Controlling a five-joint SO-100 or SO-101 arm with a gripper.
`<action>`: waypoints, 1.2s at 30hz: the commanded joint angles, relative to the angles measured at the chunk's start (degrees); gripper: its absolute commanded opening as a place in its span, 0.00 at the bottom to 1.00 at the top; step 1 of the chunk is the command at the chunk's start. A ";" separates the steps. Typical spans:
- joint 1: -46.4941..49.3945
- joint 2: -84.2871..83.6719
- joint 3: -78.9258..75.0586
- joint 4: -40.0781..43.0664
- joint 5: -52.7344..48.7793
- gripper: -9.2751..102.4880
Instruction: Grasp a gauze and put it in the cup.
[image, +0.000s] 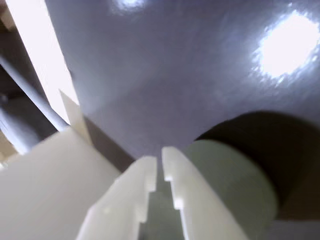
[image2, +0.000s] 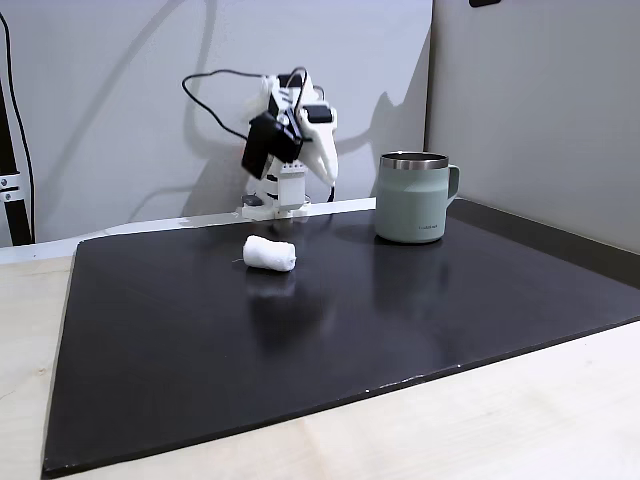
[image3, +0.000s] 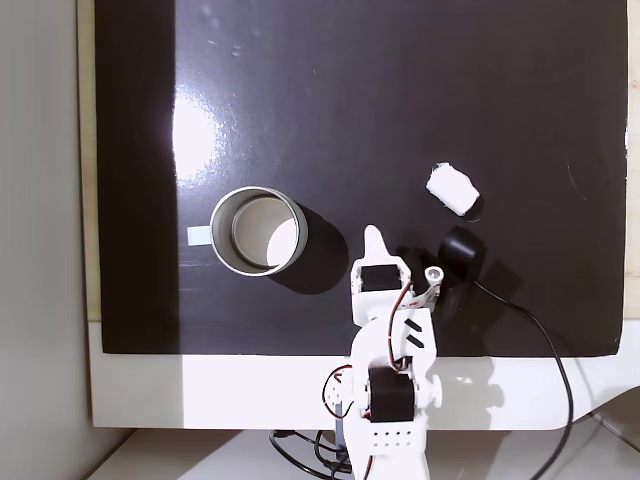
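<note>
The gauze (image2: 270, 254) is a small white roll lying on its side on the black mat, left of the cup in a fixed view. From above, the gauze (image3: 452, 189) lies right of my gripper tip. The sage-green cup (image2: 412, 198) stands upright with its handle to the right; its steel rim (image3: 214, 232) shows from above. My arm reaches out over the mat's edge, near the gauze. My gripper (image2: 328, 175) (image3: 373, 235) points down at the mat and is shut on nothing. In the wrist view the white fingers (image: 160, 160) meet, with the cup (image: 235, 190) just to their right.
The black mat (image2: 300, 340) covers most of the wooden table. Grey wall panels stand behind and to the right of the cup. A black cable (image3: 540, 330) runs from the arm's base, and the wrist camera housing (image3: 460, 245) hangs close to the gauze.
</note>
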 joint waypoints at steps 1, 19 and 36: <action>1.85 -13.71 -16.00 2.64 4.39 0.08; 18.19 -45.97 -48.78 15.47 19.78 0.22; 19.69 -78.66 -72.77 30.41 27.77 0.31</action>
